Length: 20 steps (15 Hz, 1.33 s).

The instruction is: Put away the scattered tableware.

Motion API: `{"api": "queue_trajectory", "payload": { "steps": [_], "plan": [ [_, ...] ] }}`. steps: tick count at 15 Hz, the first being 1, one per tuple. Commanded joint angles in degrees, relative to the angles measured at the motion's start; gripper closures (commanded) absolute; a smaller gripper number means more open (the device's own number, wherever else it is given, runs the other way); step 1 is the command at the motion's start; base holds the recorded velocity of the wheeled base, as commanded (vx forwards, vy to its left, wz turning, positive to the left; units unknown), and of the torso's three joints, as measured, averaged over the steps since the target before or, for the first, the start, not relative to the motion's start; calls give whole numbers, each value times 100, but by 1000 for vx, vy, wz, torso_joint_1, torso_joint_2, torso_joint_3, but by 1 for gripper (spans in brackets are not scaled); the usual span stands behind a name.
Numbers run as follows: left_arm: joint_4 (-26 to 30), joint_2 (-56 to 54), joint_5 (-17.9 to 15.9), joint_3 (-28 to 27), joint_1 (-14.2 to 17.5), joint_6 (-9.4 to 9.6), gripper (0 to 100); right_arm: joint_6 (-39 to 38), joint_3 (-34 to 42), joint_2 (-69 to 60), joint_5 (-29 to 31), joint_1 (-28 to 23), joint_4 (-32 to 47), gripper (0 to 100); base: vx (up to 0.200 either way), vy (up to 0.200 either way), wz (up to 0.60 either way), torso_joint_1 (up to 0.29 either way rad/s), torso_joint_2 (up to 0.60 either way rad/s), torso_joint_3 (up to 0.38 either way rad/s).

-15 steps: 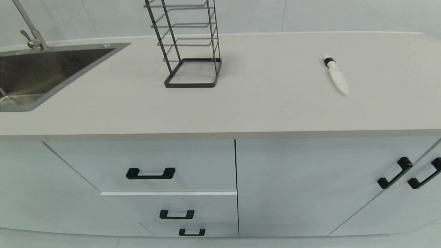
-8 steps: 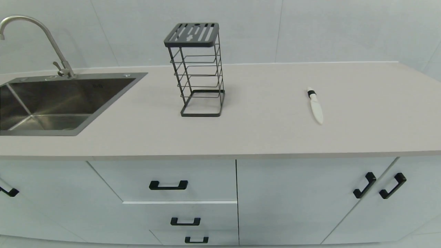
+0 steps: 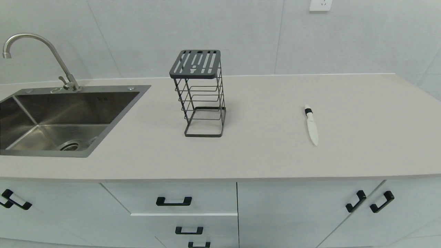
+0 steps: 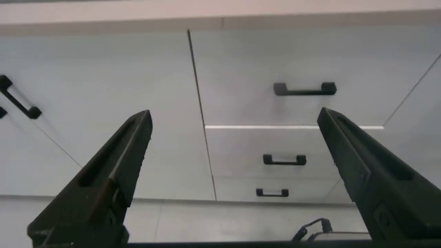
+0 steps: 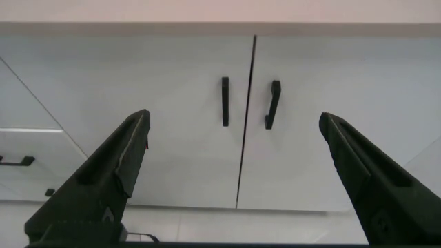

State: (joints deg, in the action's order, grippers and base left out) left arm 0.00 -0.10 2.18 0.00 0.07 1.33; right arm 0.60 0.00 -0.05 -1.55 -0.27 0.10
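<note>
White knife (image 3: pixel 311 124) lies right of centre, tip down-frame, so likely nearer the right claw (image 5: pixel 233 116), which, like the left claw (image 4: pixel 234 116), gapes wide.

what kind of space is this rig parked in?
Likely a kitchen, maybe a test one: a steel sink with a faucet set in a long countertop, a slotted knife rack and a white knife on it, and drawers with black handles below.

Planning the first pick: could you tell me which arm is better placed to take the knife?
Probably right: the knife lies well right of the rack, on that arm's side; its tool is open.
</note>
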Motion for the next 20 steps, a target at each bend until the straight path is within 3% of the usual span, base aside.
{"api": "queue_trajectory", "payload": {
  "steps": [1,14,20],
  "plan": [
    [0,10,2,0,1,-1,0,2,0,5,-3,0,-1,0,0,0,0,276,-515,-256],
    [-9,10,10,0,1,-45,0,2,0,5,5,0,-1,0,0,0,0,281,-548,-267],
    [-9,10,2,0,1,-19,0,-7,0,5,5,0,-1,0,200,0,0,89,-176,-89]
  ]
}}
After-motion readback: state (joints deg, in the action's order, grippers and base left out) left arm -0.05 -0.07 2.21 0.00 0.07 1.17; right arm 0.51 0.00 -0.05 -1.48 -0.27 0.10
